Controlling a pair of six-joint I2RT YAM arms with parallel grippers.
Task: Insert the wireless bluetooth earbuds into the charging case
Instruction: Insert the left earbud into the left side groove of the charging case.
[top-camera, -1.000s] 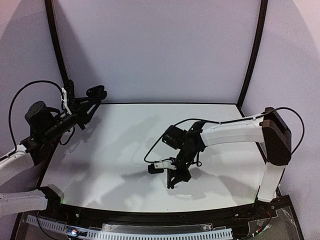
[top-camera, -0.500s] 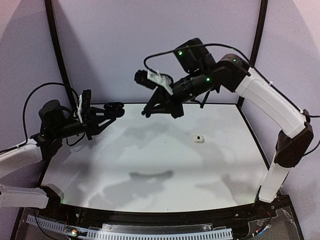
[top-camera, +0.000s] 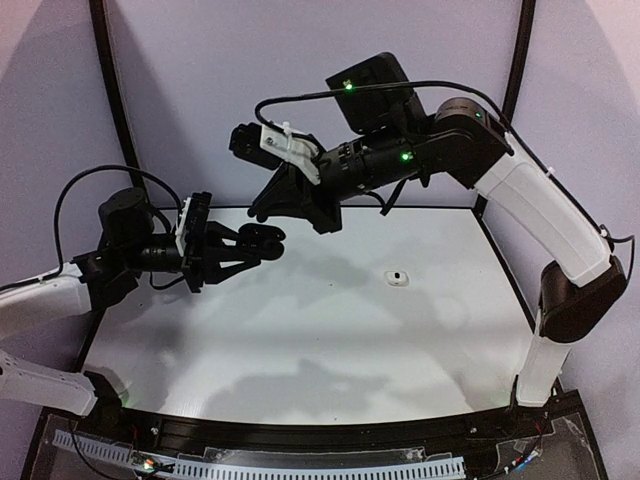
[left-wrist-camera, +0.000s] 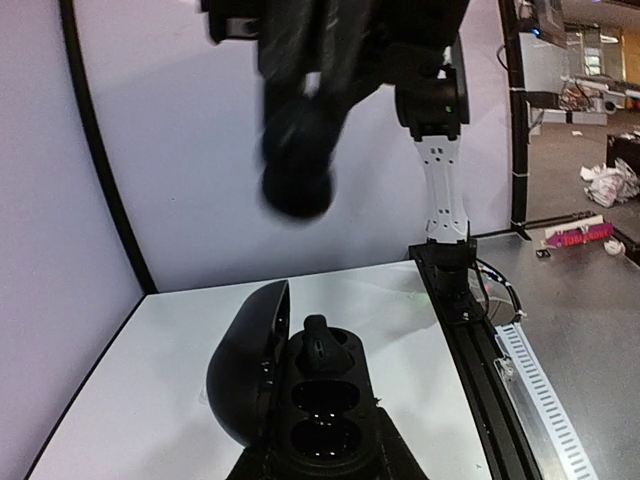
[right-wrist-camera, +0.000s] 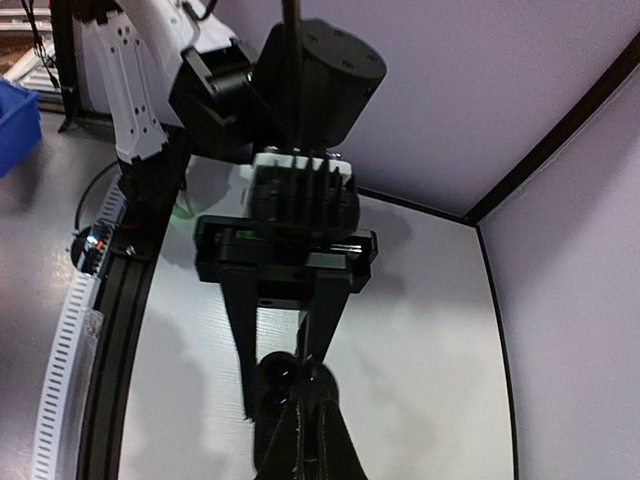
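Left claw (top-camera: 243, 243) grips the open charging case (left-wrist-camera: 300, 400) aloft, offered to its partner. Right claw (right-wrist-camera: 298, 378), pinched shut, hovers above, seemingly to insert.

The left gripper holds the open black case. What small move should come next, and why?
Probably ease the right gripper toward an empty socket of the case. It hangs shut near the open case that the left gripper holds, and one black earbud sits in the far socket. Whether it carries an earbud, I cannot tell.
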